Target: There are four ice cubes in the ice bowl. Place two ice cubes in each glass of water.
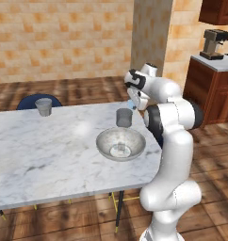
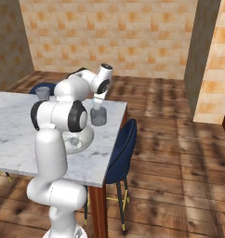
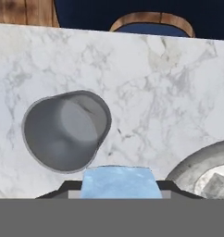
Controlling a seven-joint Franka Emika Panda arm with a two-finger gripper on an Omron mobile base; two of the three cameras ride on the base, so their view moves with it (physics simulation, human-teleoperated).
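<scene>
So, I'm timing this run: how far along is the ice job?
In hand: the gripper holds one ice cube above the near glass. Done: unclear, since neither glass shows ice that I can make out. Left: releasing this cube, then moving what remains in the ice bowl, including to the far glass.

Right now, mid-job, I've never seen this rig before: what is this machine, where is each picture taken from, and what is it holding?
It is a white robot arm on a driving base, beside a marble table. Two pictures come from cameras on the base, behind the arm to its left and right. The third looks along the gripper itself. On the table stand a metal ice bowl, a near glass of water and a far glass of water. The gripper is shut on a pale blue ice cube, held above the table close to the near glass, whose open mouth shows in the hand view.
</scene>
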